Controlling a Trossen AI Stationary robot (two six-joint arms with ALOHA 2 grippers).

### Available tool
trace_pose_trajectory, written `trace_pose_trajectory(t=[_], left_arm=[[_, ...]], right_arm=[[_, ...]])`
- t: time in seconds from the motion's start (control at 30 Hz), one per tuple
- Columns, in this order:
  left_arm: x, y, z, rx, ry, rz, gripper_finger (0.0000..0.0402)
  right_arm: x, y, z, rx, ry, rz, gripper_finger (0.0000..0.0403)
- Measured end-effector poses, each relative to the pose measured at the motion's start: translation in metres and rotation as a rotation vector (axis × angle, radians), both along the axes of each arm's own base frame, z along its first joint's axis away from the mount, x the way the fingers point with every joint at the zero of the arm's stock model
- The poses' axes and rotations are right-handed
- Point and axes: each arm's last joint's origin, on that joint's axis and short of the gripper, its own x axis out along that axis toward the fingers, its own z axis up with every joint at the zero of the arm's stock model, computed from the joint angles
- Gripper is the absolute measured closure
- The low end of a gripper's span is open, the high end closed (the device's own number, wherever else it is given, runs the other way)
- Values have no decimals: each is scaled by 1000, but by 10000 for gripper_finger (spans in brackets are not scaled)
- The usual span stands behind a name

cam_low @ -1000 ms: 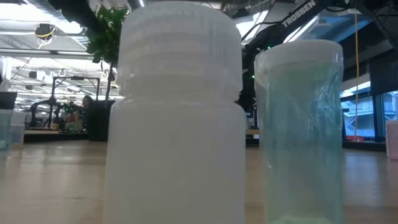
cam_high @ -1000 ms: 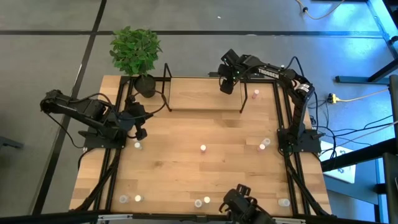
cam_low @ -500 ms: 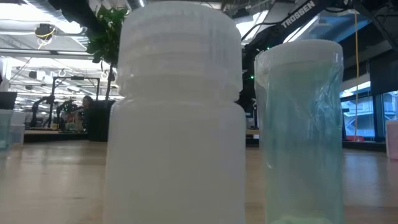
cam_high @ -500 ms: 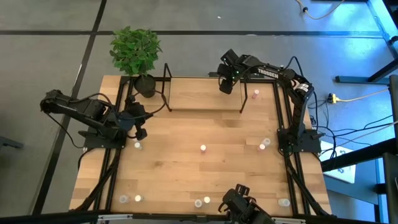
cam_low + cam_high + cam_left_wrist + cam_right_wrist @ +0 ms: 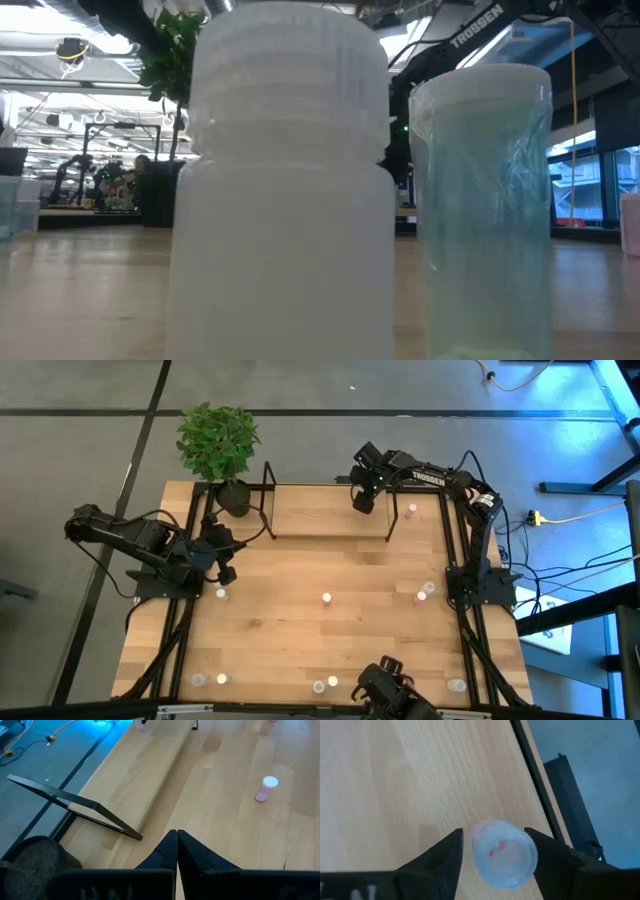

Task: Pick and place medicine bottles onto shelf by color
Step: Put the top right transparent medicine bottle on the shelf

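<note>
The shelf [image 5: 330, 510] stands at the table's far edge. My right gripper [image 5: 494, 836] is open above its right end, pointing steeply down. A pale clear medicine bottle [image 5: 504, 852] with a white cap stands upright on the shelf board between its fingers. One finger stands apart from the cap and the other sits close against it. My left gripper [image 5: 177, 837] waits shut at the table's left side [image 5: 228, 572], holding nothing. Several more medicine bottles stand scattered on the table, among them a pink one [image 5: 411, 511] right of the shelf and one in the middle [image 5: 326, 598]. My right gripper has one finger [image 5: 547, 855] right beside the bottle's cap rim [image 5: 532, 851]. I cannot tell whether it touches. The bottle stands on the shelf board by its own base.
A potted plant [image 5: 217, 440] stands at the far left corner beside the shelf's wire end [image 5: 268, 500]. Bottles line the near edge [image 5: 222, 679]. Two stand right in front of the low camera, a white one [image 5: 285, 180] and a greenish one [image 5: 485, 210]. A pink bottle [image 5: 265, 789] shows ahead of my left gripper.
</note>
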Motion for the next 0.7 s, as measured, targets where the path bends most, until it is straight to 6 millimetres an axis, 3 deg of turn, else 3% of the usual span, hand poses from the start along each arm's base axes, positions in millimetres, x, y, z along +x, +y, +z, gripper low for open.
trace_pose_trajectory(t=[0.7], left_arm=[[0,0,0,0,0,0,401]], right_arm=[[-4,2,0,16,52,-39,170]])
